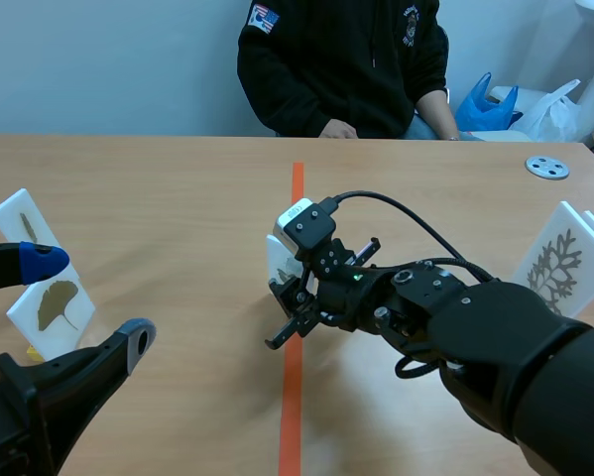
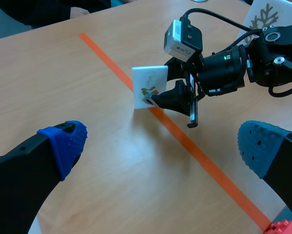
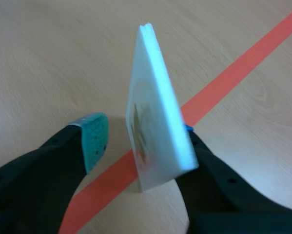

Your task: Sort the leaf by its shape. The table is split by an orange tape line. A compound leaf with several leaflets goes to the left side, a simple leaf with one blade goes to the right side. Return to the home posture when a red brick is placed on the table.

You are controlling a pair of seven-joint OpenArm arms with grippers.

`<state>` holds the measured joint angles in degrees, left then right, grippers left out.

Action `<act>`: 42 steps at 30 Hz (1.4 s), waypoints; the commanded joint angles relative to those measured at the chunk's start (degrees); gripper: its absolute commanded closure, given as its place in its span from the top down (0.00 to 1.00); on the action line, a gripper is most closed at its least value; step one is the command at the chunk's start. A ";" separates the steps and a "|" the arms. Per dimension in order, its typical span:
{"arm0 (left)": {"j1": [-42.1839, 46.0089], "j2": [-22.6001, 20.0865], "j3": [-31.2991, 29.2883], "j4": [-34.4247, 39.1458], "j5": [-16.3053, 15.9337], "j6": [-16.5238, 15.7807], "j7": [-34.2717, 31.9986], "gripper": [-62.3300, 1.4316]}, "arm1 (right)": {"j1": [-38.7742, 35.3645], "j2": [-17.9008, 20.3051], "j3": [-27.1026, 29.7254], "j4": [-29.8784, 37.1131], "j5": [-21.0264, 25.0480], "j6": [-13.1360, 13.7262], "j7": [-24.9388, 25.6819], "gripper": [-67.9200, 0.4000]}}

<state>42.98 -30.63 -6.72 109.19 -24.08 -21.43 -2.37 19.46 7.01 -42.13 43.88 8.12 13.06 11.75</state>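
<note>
Flanking leaf card [image 3: 160, 117] (upright): right hand [image 3: 142, 146], half-open.

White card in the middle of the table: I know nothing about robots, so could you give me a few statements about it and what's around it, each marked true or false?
1. The white foam card with a small leaf sprig stands between the fingers of the right gripper. True.
2. That card stands far from the orange tape line. False: it stands right at the line.
3. The left gripper is shut. False: its blue-padded fingers stand wide apart.
4. A white card with a branching leaf print stands on the right side of the table. True.
5. Nobody sits across the table. False: a person in a black top sits there.
</note>
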 commanded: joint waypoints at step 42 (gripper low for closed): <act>-0.31 0.28 -0.28 1.01 -0.31 -0.11 -0.59 1.00 | -25.22 15.89 24.44 48.13 10.80 0.46 -14.73 0.05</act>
<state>42.96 -30.63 -6.72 109.19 -24.05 -21.43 -2.02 -6.00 22.59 -18.13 91.57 18.55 13.72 -3.40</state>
